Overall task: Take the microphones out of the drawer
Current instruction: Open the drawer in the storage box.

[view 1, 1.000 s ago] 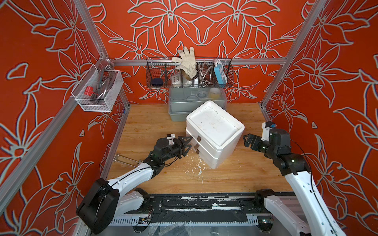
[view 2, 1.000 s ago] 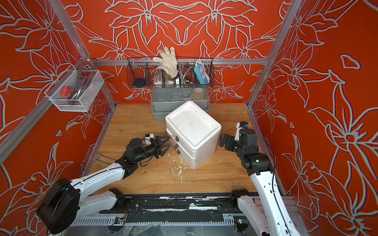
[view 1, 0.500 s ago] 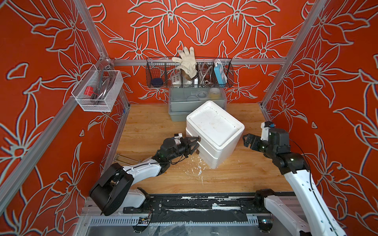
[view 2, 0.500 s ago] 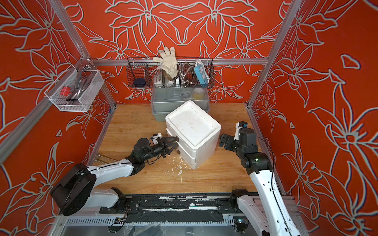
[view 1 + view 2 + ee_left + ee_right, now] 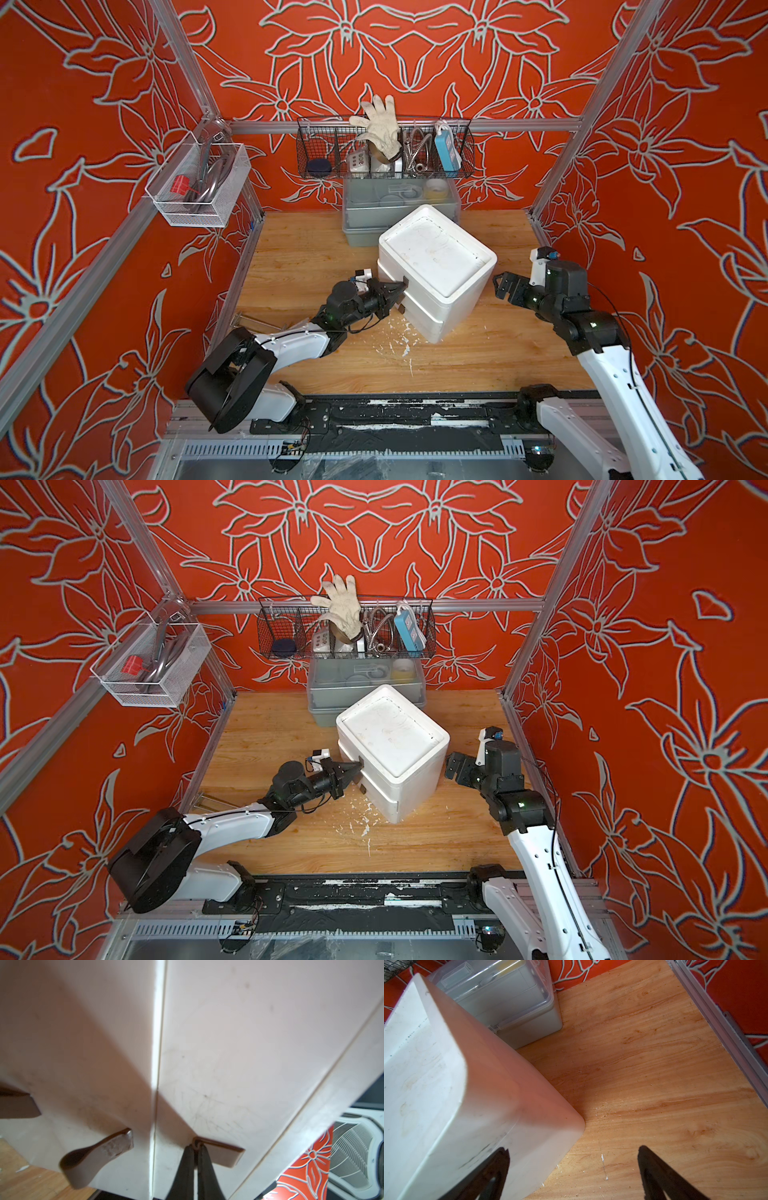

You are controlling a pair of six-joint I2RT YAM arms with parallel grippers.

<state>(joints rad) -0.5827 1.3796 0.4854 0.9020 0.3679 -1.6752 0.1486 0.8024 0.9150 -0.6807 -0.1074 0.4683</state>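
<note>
My left arm has pushed forward since a second ago: the left gripper (image 5: 400, 286) hung short of the white drawer unit (image 5: 436, 257) with its jaws spread, and now it is right up against the front, jaws pinched together on the brown pull tab (image 5: 222, 1154) of the top drawer. From the left wrist camera I see the two dark fingers (image 5: 185, 1169) pressed side by side with the tab's root squeezed between their tips. The next pull tab (image 5: 93, 1157) down hangs loose and untouched. Every drawer front looks flush and closed, so I can't see the microphone or tell which drawer it is in. The unit itself hasn't shifted on the wooden table (image 5: 299, 257), and the white flecks (image 5: 405, 345) lie in front of it as before. My right gripper (image 5: 500, 286) hasn't budged: it sits just beside the unit's right side, jaws wide apart, holding nothing, one finger (image 5: 500, 1159) over the unit's corner in its wrist view; contact I can't judge. As for writing, nothing is readable: the blue power strip (image 5: 446, 145) and the rest in the wire basket (image 5: 316, 141) with the glove (image 5: 378, 120) are too small, and the grey lidded box (image 5: 361, 216) shows no label I can make out.
</note>
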